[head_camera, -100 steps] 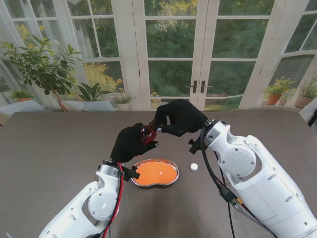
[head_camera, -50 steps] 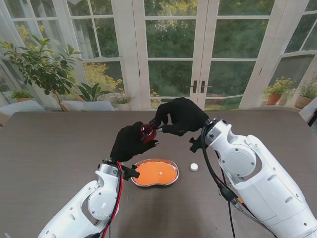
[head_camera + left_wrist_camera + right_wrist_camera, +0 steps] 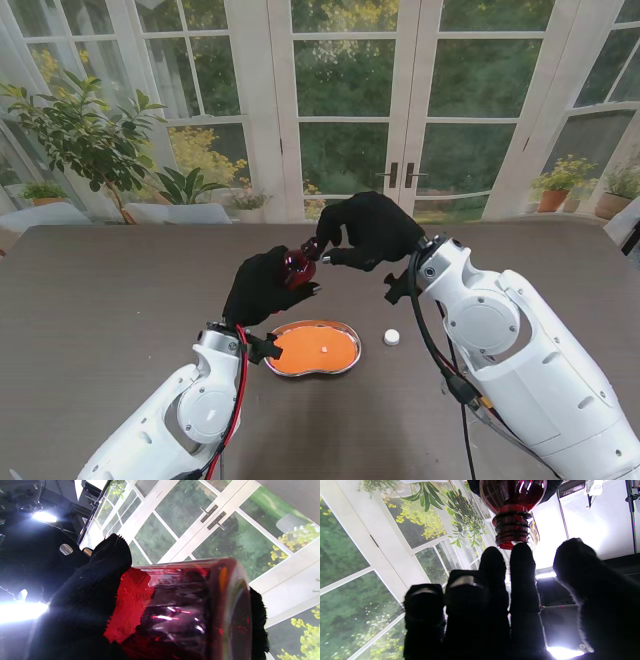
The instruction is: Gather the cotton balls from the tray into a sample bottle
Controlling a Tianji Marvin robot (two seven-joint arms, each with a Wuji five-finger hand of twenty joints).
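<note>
The right hand (image 3: 372,232) holds its fingertips (image 3: 521,552) at the threaded mouth of the red sample bottle (image 3: 298,266). Thumb and forefinger stand close together, the other fingers curled. Whether they pinch a cotton ball cannot be told; nothing white shows between them. The left hand (image 3: 262,288) is closed around the bottle body, fingers (image 3: 105,562) wrapped over the red glass or plastic wall, and holds it raised above the table with the neck turned toward the right hand.

Handling, as a judgement: the bottle is rigid, smooth and probably slippery, so grip the wide body, not the threaded neck. Cotton balls are very light, soft and compressible; take each in a gentle fingertip pinch and release it directly over the narrow mouth.

The kidney-shaped metal tray (image 3: 349,364), with an orange liner, sits near the middle of the table, toward its near edge, nearer to me than both hands. One small white cotton ball (image 3: 325,349) lies in it. A white bottle cap (image 3: 391,337) rests on the table just beside the tray's right rim.

The table (image 3: 110,300) is dark brown and matte. Behind its far edge stand white-framed glass doors (image 3: 400,110) and potted plants (image 3: 85,130).
</note>
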